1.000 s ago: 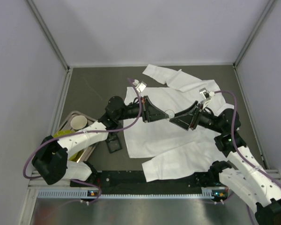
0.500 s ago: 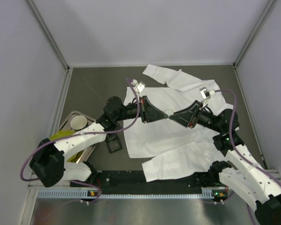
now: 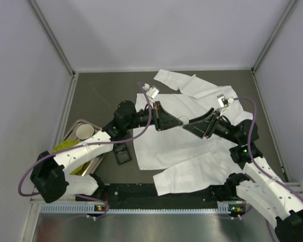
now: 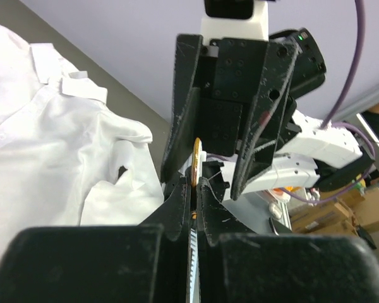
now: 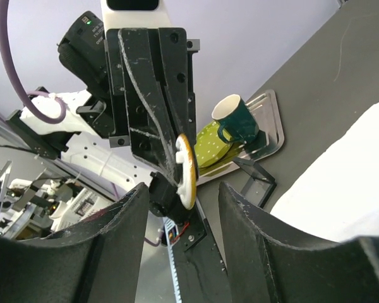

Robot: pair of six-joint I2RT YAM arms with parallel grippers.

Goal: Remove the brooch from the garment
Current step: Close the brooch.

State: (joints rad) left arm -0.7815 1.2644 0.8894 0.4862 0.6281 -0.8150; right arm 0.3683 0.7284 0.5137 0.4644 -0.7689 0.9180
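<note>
Brooch (image 5: 185, 169) pinched in left tool (image 4: 194, 192), over garment (image 3: 161, 146).

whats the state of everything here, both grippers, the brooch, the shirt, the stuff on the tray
left gripper: jaws shut on the brooch
right gripper: jaws open, facing the left gripper, holding nothing
brooch: pinched by its edge, clear of the cloth
garment: spread out flat, sleeves out
mug: upright on the tray
plate: lying on the tray beside the mug
</note>
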